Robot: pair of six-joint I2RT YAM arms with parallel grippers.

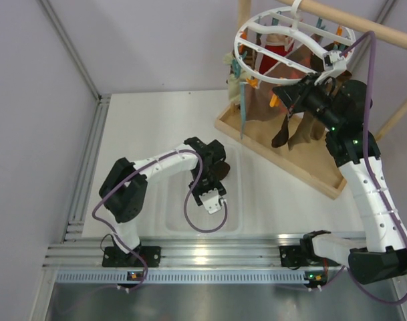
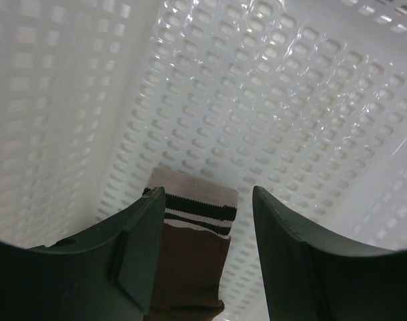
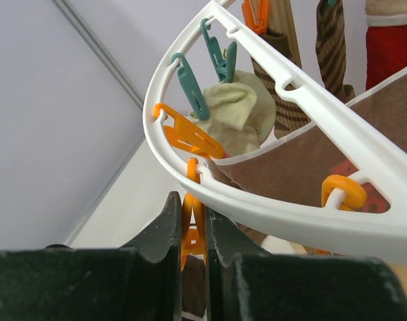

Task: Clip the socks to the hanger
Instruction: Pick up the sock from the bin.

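Pinching an orange peg with my right tool, I am hovering my left tool, spread, over a sock in the worktop's basket.

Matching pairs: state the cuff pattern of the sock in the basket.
Black and white stripes under a tan edge on the sock; best in the left wrist view.

The brown sock runs off the picture's edge, one side behind a finger of the left gripper. The right gripper's fingers hide most of an orange peg.
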